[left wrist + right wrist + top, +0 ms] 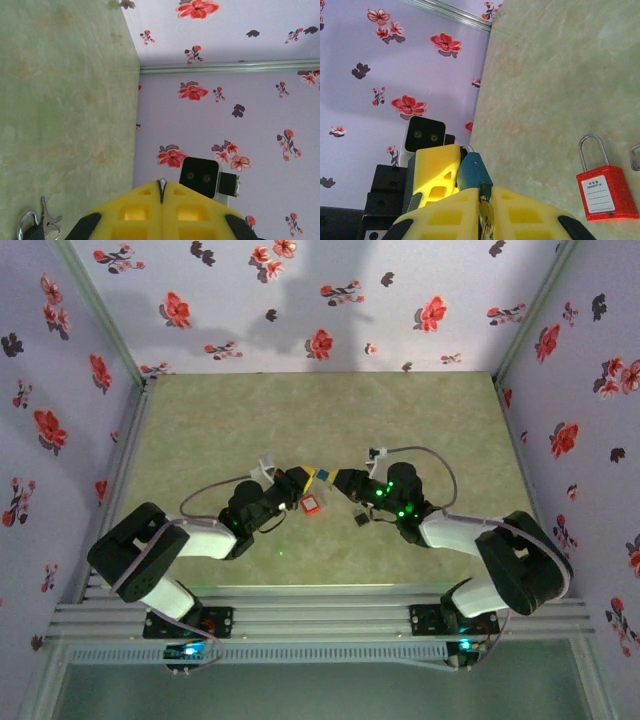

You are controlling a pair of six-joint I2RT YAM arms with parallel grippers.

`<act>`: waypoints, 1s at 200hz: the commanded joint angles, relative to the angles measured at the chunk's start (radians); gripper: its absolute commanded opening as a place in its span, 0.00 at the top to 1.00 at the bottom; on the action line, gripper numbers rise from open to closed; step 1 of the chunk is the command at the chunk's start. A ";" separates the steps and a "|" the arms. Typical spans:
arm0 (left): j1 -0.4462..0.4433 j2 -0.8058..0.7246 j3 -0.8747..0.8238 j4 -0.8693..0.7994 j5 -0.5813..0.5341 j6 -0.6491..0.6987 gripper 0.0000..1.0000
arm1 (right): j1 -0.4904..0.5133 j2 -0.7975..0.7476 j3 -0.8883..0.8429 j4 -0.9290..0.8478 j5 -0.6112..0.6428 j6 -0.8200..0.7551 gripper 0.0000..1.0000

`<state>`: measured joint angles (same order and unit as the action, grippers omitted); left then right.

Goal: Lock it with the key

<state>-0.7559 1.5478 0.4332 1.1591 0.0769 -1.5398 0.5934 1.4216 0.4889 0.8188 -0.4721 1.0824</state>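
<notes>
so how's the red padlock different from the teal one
The red padlock lies loose on the table, pale label showing; the teal padlock is held by the left pincer. The teal padlock has a key in it, pinched by the right pincer; the red padlock shows none.

Left arm [190,540] and right arm [470,535] bend inward from the near edge. Left tool [303,480] and right tool [338,481] meet tip to tip at centre, each with its pads closed.
</notes>
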 commanded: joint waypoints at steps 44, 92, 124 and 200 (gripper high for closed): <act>-0.009 0.002 0.021 0.057 -0.018 -0.010 1.00 | -0.006 0.014 0.013 0.050 -0.011 0.002 0.90; -0.011 0.003 0.021 0.060 -0.017 -0.009 1.00 | -0.006 0.014 0.012 0.052 -0.012 0.003 0.95; -0.010 0.004 0.019 0.063 -0.019 -0.008 1.00 | -0.006 0.014 0.013 0.051 -0.013 0.003 1.00; -0.010 0.002 0.019 0.066 -0.034 -0.005 1.00 | -0.006 0.013 0.016 0.039 -0.014 0.002 1.00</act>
<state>-0.7559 1.5478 0.4332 1.1671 0.0612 -1.5429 0.5934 1.4254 0.4889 0.8406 -0.4725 1.0847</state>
